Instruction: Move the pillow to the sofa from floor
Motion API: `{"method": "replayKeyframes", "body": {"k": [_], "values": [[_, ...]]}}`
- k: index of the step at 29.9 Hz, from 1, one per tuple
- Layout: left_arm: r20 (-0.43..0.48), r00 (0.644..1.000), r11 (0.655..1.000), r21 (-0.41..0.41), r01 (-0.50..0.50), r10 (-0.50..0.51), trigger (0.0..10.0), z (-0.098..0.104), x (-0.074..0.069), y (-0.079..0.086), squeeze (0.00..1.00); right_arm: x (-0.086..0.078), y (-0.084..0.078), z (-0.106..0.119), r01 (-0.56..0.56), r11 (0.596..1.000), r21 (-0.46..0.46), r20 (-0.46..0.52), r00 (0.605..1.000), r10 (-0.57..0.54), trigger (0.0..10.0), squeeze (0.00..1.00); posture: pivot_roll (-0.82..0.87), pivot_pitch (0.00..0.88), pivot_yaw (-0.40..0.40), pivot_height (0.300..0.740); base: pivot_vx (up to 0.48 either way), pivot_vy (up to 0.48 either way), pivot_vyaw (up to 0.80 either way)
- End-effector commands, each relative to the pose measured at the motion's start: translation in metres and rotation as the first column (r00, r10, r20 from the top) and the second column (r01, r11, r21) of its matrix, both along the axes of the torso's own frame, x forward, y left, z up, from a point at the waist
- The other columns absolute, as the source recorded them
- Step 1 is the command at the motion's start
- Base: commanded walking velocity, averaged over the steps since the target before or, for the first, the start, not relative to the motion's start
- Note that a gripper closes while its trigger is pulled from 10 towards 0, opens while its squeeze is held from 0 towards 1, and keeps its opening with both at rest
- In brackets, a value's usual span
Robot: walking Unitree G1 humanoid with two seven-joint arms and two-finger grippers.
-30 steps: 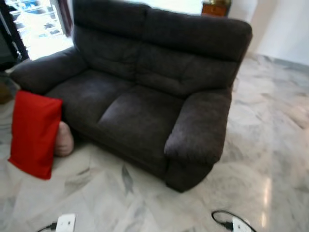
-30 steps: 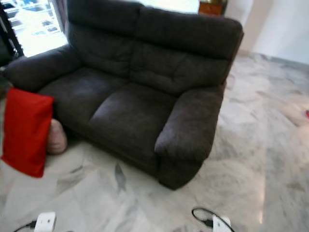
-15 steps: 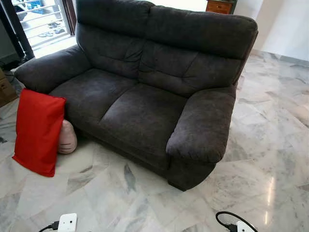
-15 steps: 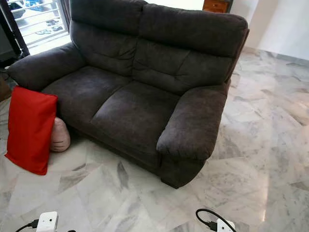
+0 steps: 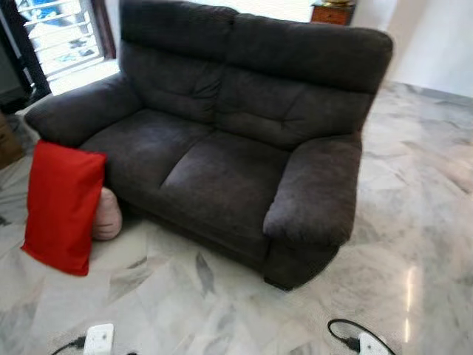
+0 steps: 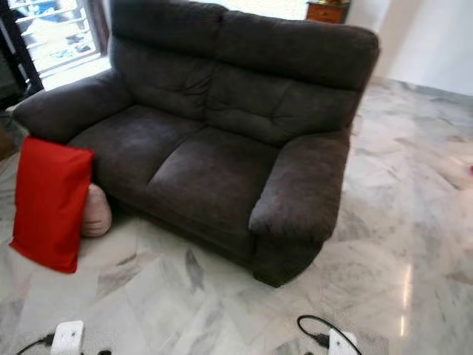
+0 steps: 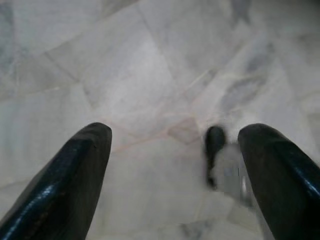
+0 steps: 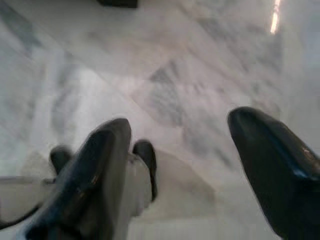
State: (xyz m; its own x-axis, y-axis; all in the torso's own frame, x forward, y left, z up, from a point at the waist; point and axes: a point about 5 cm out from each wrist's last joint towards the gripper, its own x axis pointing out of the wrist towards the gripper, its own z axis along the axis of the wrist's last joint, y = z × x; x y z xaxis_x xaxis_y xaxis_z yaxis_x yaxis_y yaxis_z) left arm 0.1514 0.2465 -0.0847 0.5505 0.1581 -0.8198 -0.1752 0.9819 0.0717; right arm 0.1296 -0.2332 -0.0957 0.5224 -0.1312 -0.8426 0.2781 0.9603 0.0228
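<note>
A red pillow [image 5: 63, 205] stands upright on the marble floor, leaning against the front left corner of the dark grey two-seat sofa [image 5: 222, 148]. Behind the red pillow, a small pink cushion [image 5: 108, 215] lies on the floor against the sofa base. My left gripper [image 7: 172, 175] is open above bare marble, its black fingers [image 7: 65, 185] spread apart. My right gripper [image 8: 200, 165] is open too, hanging over the floor with nothing between its fingers [image 8: 90, 180].
The white box with a black cord [image 5: 98, 340] at the near left is part of my left gripper. The other white box and looped black cable [image 5: 358, 342] at the near right are part of my right gripper. A window grille [image 5: 63, 33] is behind the sofa's left arm. A wooden cabinet [image 5: 331, 12] stands behind the sofa.
The head camera has shifted slightly, so the whole scene sits a little differently and is blurrier. The pillow, cushion and sofa have not moved.
</note>
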Motion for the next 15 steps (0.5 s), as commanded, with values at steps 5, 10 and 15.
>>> {"method": "replayKeyframes", "body": {"k": [5, 10, 15], "values": [[0.024, 1.000, 1.000, 0.015, -0.009, 0.009, 10.0, 0.0050, 0.0076, 0.0063, 0.00, 0.0027, 0.0069, -0.0007, -0.008, 1.000, 0.014, 0.003, 1.000, 0.008, 10.0, 0.00, -0.04, 0.000, -0.032, 0.740, 0.000, 0.330, 0.00], [0.023, 1.000, 1.000, 0.014, -0.008, 0.008, 10.0, 0.0049, 0.0076, 0.0060, 0.00, 0.0027, 0.0066, -0.0006, -0.008, 1.000, 0.014, 0.005, 1.000, 0.008, 10.0, 0.00, -0.04, 0.000, -0.036, 0.740, 0.000, 0.332, 0.00], [0.024, 1.000, 1.000, 0.013, -0.013, 0.013, 10.0, 0.0047, 0.0075, 0.0057, 0.00, 0.0029, 0.0064, -0.0005, -0.014, 1.000, 0.016, 0.006, 1.000, 0.014, 10.0, 0.00, -0.04, 0.000, -0.039, 0.740, 0.000, 0.330, 0.00]]}}
